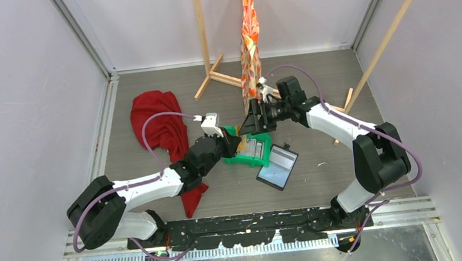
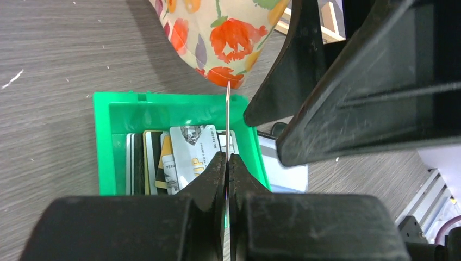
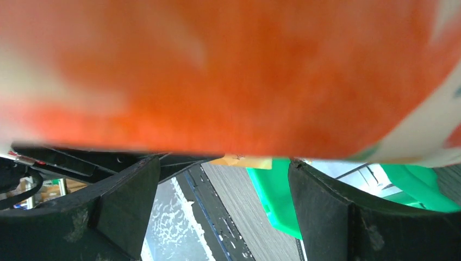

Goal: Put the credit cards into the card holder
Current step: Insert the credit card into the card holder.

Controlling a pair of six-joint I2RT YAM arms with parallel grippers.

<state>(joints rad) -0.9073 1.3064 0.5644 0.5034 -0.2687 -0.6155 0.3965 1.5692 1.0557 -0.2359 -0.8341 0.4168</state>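
Left jaws: the left gripper (image 2: 227, 163) is pressed together on one credit card (image 2: 228, 109), pinching its lower part so that it stands edge-on, a thin pale line running toward 12 o'clock in the left wrist view

Why so held: the card hangs above the green tray (image 2: 103, 147), clear of the stack; a grip low on one end leaves the far end free, which looks suited to a hand-over or to sliding it into a slot

Right jaws: the right gripper (image 1: 255, 121) is spread wide with nothing between, at the tray's 12 o'clock end, near the card's free end; probably placed to take or steady it

Tray contents: the other credit cards (image 2: 190, 155) lie overlapped, a whitish one with dark marks on top, orange-yellow and dark ones toward 9 o'clock

Card holder: the card holder (image 1: 277, 167) lies open on the bench (image 2: 54, 65), pale lining up, at the tray's 4 o'clock, just beside its corner; whether it holds any card I cannot tell

Floral cloth: the floral cloth (image 2: 228, 32) hangs from the wooden rack (image 1: 205, 44) down to the tray's 12 o'clock end and blurs most of the right wrist view
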